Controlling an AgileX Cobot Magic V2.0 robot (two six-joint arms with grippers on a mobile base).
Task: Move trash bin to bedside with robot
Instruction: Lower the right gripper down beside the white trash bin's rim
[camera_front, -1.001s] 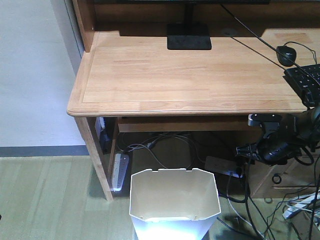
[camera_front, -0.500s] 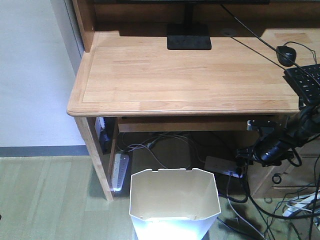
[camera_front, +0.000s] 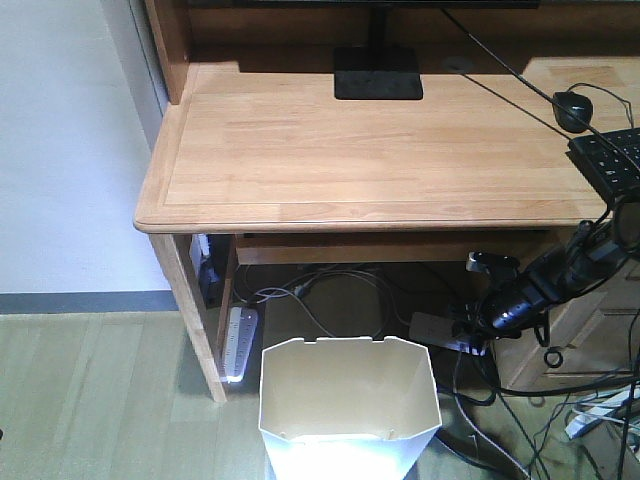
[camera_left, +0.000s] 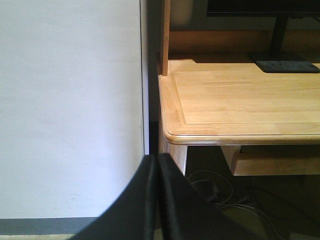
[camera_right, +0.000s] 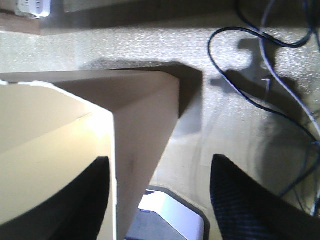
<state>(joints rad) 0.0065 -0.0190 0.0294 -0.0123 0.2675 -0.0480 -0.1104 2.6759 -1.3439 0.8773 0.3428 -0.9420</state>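
Floor (camera_right: 150, 45) beneath; my right hand (camera_right: 160, 160) hangs about half open, empty, bin (camera_right: 145, 125) wall below between its fingers (camera_right: 240, 200). I'd descend straight, then pinch deep.

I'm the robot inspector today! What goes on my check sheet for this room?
Surface: wooden desk holding a monitor stand, mouse and keyboard.
Job's things: white trash bin upright on the floor before the desk; bed, nothing seen.
Clutter: power strip under the desk.
Grippers: left gripper shut, holding nothing; right gripper open, the bin's corner showing between its fingers, not gripping.
Cables: black cables on the floor right of the bin.
Surroundings: white wall, light floor.
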